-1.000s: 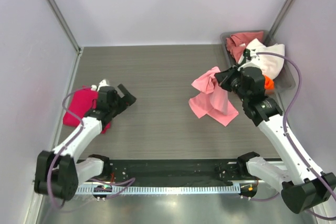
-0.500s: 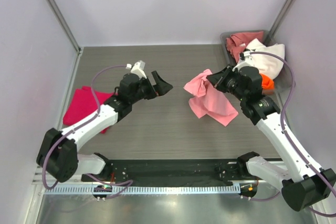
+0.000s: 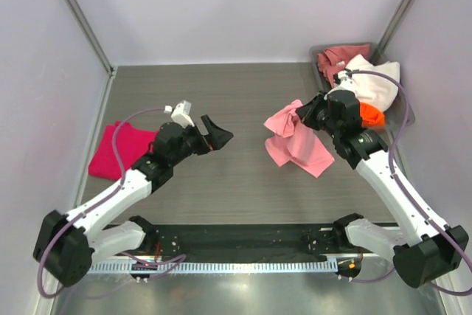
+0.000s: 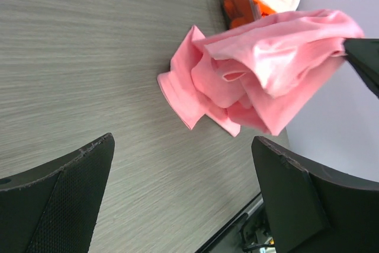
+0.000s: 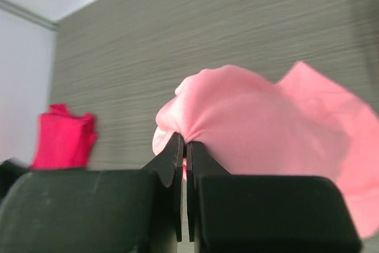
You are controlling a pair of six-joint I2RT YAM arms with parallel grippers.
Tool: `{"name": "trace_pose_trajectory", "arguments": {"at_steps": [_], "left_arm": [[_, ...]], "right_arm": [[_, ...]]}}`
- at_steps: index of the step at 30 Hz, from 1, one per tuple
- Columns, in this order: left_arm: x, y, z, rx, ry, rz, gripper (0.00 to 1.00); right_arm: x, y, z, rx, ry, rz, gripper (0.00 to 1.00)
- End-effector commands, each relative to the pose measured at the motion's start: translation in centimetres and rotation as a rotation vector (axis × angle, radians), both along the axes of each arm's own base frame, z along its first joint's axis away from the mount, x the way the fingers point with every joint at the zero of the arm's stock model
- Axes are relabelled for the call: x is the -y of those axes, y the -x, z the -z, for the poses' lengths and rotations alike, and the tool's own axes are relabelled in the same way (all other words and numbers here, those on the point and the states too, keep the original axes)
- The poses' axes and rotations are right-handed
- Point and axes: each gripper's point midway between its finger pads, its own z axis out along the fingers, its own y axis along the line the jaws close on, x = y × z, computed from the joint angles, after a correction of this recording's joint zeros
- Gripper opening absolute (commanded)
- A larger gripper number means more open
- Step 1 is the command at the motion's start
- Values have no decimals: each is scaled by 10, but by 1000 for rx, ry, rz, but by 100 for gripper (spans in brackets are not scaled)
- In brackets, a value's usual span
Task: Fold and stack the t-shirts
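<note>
A crumpled light pink t-shirt point(image 3: 299, 144) lies partly on the table right of centre. Its upper bunch is lifted by my right gripper point(image 3: 302, 113), which is shut on a pinch of the cloth point(image 5: 254, 117). In the right wrist view the right gripper point(image 5: 186, 141) has its jaws pressed together over the fabric. My left gripper point(image 3: 214, 131) hangs open over the table's middle, pointing toward the pink t-shirt point(image 4: 254, 81), a gap away from it. In the left wrist view the left gripper point(image 4: 182, 141) holds nothing. A folded magenta-red t-shirt point(image 3: 110, 151) lies at the far left.
A grey bin point(image 3: 403, 118) at the back right holds a dusty rose t-shirt point(image 3: 335, 60), a white one point(image 3: 372, 82) and an orange one point(image 3: 371, 114). Walls close in the left, back and right. A black rail point(image 3: 236, 237) runs along the near edge.
My left arm has swung from over the magenta-red t-shirt to the table's middle, gripper open. My right gripper has shifted a little with the pink t-shirt's bunch in it.
</note>
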Motion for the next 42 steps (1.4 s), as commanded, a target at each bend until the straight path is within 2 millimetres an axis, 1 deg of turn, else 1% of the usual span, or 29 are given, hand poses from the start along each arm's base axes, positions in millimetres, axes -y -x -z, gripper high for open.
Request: {"name": "trace_pose_trajectory", "arguments": {"at_steps": [1,2,3,4,6,7,8,11,12,13,15,16,17,18,19,20,22,23,24,25,26,27,29,33,36,37,39,40,42], "left_arm": [[-25,6,-10,71,-70,-65,100],[-31,12,-3,58,-94,-67,99],[-40,10,-4,79,-115,-109,100],[-47,14,-12,100,-112,-125,100],[-56,19,-10,94,-135,-145,100],[-61,21,-17,112,-129,-165,100],[-66,24,-15,100,-144,-175,100],[-80,27,-24,108,-159,-229,100],[-85,28,-26,105,-165,-249,100],[-90,28,-30,101,-164,-274,100],[-106,31,-28,82,-194,-343,100],[-111,31,-31,78,-194,-370,100],[-120,32,-28,62,-220,-405,99],[-125,33,-25,54,-233,-428,99],[-134,34,-22,36,-253,-469,100],[-140,34,-19,25,-269,-494,100],[-152,39,-13,-6,-301,-537,99],[-158,39,-12,-13,-303,-565,100],[-166,41,-13,-8,-309,-600,100],[-171,45,-10,-17,-322,-614,100],[-175,47,-8,-21,-325,-629,100],[-180,48,-7,-23,-328,-651,100],[-186,54,-6,-25,-329,-664,100],[-186,57,8,-63,-367,-651,100],[-177,53,22,-109,-416,-604,100],[-173,49,23,-107,-430,-586,100],[-166,43,34,-142,-469,-556,100],[-162,39,31,-136,-473,-547,100],[-158,33,37,-155,-504,-530,100]], "right_arm": [[32,-16,-27,60,145,132,1],[36,-19,-54,104,148,155,1],[42,-18,-61,107,188,165,1],[45,-22,-91,154,187,186,1],[48,-22,-112,171,215,188,1],[47,-21,-125,189,213,181,1],[45,-23,-151,231,194,177,1],[21,-20,-174,250,155,93,1],[11,-20,-174,247,144,68,1],[-10,-17,-171,237,124,18,1],[-37,-22,-150,208,114,-27,1],[-64,-16,-125,169,120,-88,1],[-78,-15,-114,151,101,-98,1],[-101,-18,-102,148,87,-128,1],[-137,-14,-79,119,80,-183,1],[-155,-1,-82,133,60,-229,1],[-196,3,-63,111,81,-284,1],[-220,18,-62,117,82,-345,3],[-234,24,-61,112,75,-388,11],[-245,25,-59,106,70,-418,32],[-249,26,-59,105,59,-434,46],[-248,26,-61,115,56,-430,79],[-236,27,-63,133,63,-400,88],[-197,20,-51,131,122,-312,82],[-166,11,-22,63,168,-269,74],[-142,-4,-4,21,193,-213,71],[-120,-14,16,-29,215,-187,67],[-100,-26,30,-59,239,-141,67],[-81,-39,51,-94,309,-97,68]]}}
